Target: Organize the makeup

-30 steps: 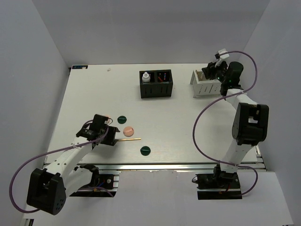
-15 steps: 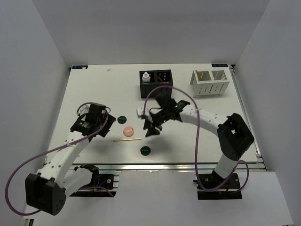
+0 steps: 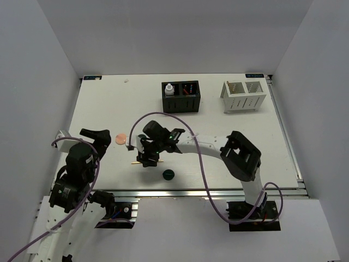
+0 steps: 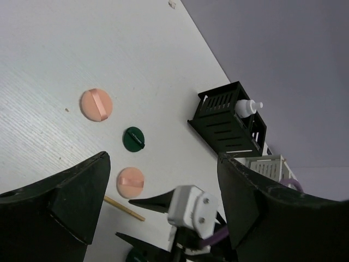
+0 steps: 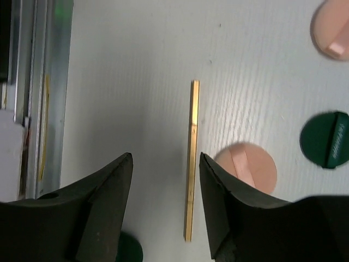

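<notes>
The right claw [image 5: 163, 164] hung over the stick [image 5: 191, 158], jaws spread wide, nothing in them. On its own camera the stick lay in the gap between the 2 fingers, flat on the table [image 3: 245, 142]. Its long axis ran the way the fingers pointed, so it sat square across the line they close on. That looked a good line-up: a squeeze would meet the stick's thin sides.

It wasn't centred, though. The stick sat closer to the finger on the side of the pink disc [image 5: 245, 166]. That disc lay just beside the stick, part of it hidden under that finger. To my eye the claw wanted a small nudge toward that side before dropping, though then the finger might land on the disc. How high the tips were off the table, I couldn't tell.

The left claw [image 4: 163, 158] was open too, and empty. It sat back by the table's left edge, well apart from the stick. The right arm was plainly the nearer 1, so the pick looked like its job.
</notes>
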Robot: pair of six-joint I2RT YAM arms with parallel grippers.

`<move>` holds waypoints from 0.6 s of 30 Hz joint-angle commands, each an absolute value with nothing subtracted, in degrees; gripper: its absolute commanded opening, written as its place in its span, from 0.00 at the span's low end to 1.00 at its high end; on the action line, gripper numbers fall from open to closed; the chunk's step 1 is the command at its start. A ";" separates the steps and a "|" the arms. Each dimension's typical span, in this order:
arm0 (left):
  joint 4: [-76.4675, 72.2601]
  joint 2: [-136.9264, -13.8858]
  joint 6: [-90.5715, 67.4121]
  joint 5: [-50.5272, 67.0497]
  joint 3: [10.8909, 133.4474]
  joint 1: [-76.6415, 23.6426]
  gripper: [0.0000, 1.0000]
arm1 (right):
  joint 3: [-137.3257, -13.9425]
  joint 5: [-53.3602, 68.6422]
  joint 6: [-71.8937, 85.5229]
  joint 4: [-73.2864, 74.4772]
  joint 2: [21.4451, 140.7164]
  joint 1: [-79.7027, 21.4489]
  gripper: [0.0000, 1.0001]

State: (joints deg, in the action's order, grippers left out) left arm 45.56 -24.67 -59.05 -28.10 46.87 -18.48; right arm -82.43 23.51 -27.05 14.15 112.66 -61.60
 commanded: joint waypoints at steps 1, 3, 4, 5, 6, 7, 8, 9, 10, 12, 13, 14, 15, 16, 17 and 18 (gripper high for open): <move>49.91 -23.21 -58.88 -29.53 47.46 -18.19 0.88 | -88.23 19.78 -23.20 12.38 116.27 -63.19 0.58; 50.71 -22.16 -59.41 -29.27 47.55 -18.19 0.88 | -90.86 18.38 -22.94 13.09 118.91 -63.81 0.55; 51.41 -21.89 -59.50 -29.27 47.64 -18.19 0.88 | -91.40 18.02 -23.03 13.44 119.44 -63.90 0.55; 51.68 -21.54 -59.68 -29.35 47.55 -18.19 0.88 | -91.84 17.76 -23.03 13.53 120.66 -63.98 0.54; 51.85 -21.36 -59.68 -29.44 47.55 -18.19 0.88 | -92.54 17.06 -23.20 13.62 121.20 -63.98 0.53; 52.20 -20.84 -59.76 -29.44 47.55 -18.19 0.88 | -92.90 16.53 -23.46 13.71 121.64 -64.07 0.53; 52.47 -20.57 -59.85 -29.53 47.55 -18.19 0.88 | -93.16 16.09 -23.73 13.80 122.68 -64.16 0.53; 52.56 -20.48 -60.03 -29.53 47.46 -18.11 0.88 | -93.86 15.30 -23.99 14.15 123.22 -64.25 0.53; 52.73 -20.13 -60.12 -29.44 47.37 -18.19 0.88 | -94.13 14.86 -24.34 14.32 124.18 -64.25 0.52; 52.91 -19.95 -60.47 -29.53 47.20 -18.19 0.88 | -94.39 14.33 -24.96 14.76 124.80 -64.25 0.52; 53.00 -19.69 -60.56 -29.53 47.20 -18.19 0.88 | -94.22 13.89 -25.57 14.85 125.24 -64.34 0.50; 53.09 -19.69 -60.64 -29.44 47.11 -18.19 0.88 | -94.13 13.80 -26.01 15.11 125.42 -64.42 0.49; 53.09 -19.60 -60.64 -29.62 47.11 -18.19 0.88 | -93.87 13.62 -26.36 15.20 125.59 -64.42 0.49; 53.17 -19.69 -60.73 -29.62 47.02 -18.19 0.88 | -93.69 13.45 -26.72 15.21 125.77 -64.51 0.47; 53.09 -19.60 -60.82 -29.53 46.93 -18.11 0.88 | -93.43 13.27 -27.15 15.29 125.77 -64.51 0.47; 53.09 -19.60 -60.82 -29.53 46.76 -18.11 0.88 | -93.08 13.10 -27.42 15.29 125.77 -64.69 0.46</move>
